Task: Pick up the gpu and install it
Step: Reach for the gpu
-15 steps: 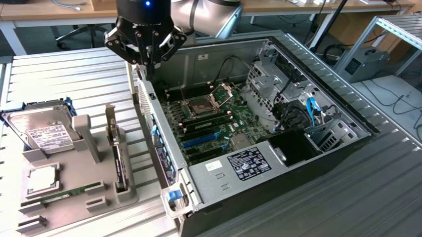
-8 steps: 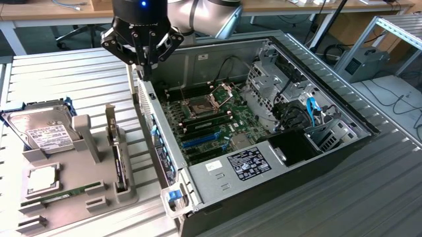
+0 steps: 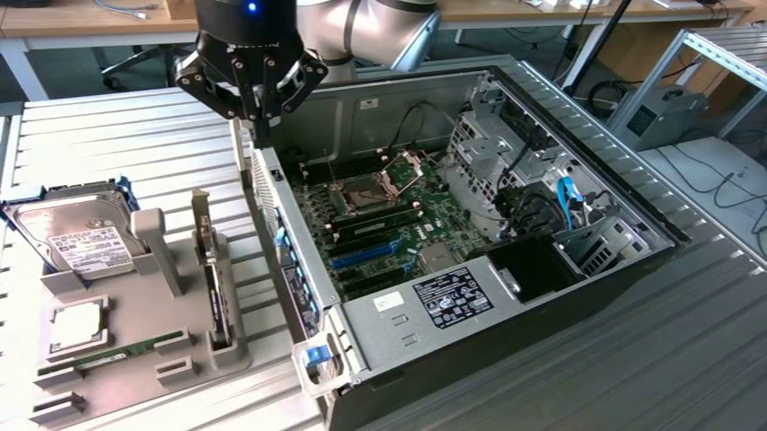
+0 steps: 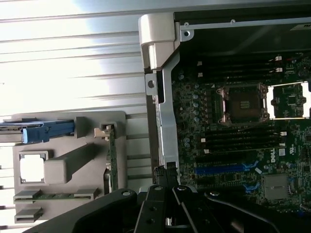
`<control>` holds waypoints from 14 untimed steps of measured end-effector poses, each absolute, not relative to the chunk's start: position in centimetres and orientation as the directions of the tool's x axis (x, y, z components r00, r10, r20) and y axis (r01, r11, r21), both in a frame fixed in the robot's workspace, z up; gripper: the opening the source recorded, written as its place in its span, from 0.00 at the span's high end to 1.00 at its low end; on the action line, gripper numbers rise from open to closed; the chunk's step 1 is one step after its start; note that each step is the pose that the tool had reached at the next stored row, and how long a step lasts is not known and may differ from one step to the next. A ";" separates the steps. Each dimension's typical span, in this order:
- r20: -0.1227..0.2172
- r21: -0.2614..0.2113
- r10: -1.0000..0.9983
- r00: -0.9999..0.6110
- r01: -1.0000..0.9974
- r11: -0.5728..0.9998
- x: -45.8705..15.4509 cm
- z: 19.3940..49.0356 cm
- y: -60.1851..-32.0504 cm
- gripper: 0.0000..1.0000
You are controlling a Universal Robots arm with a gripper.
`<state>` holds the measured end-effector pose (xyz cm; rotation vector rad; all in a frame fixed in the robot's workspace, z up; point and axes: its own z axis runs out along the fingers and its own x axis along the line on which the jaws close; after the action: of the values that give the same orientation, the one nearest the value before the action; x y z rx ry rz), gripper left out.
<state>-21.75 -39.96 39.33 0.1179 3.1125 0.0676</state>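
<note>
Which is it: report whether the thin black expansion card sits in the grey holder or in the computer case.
In the holder: the gpu stands on edge in the grey holder, outside the open case.

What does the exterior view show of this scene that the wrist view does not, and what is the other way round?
The exterior view adds the hard drive with its white label, the blue cable inside the case, and the desks behind. The wrist view adds a straight-down look at the gpu, edge-on in the grey holder. Both share the shut gripper at the case wall, the motherboard, the gpu standing in the holder and the memory stick.
</note>
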 end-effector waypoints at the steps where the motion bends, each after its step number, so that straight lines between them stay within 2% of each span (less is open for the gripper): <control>1: -0.025 0.044 0.076 -0.997 0.075 0.996 -21.8 39.3 -40.0 0.89; 14: -0.024 0.044 0.076 -0.997 0.075 0.996 -22.8 39.3 -40.0 0.89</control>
<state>-22.75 -39.96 39.33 0.1181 3.1125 0.0675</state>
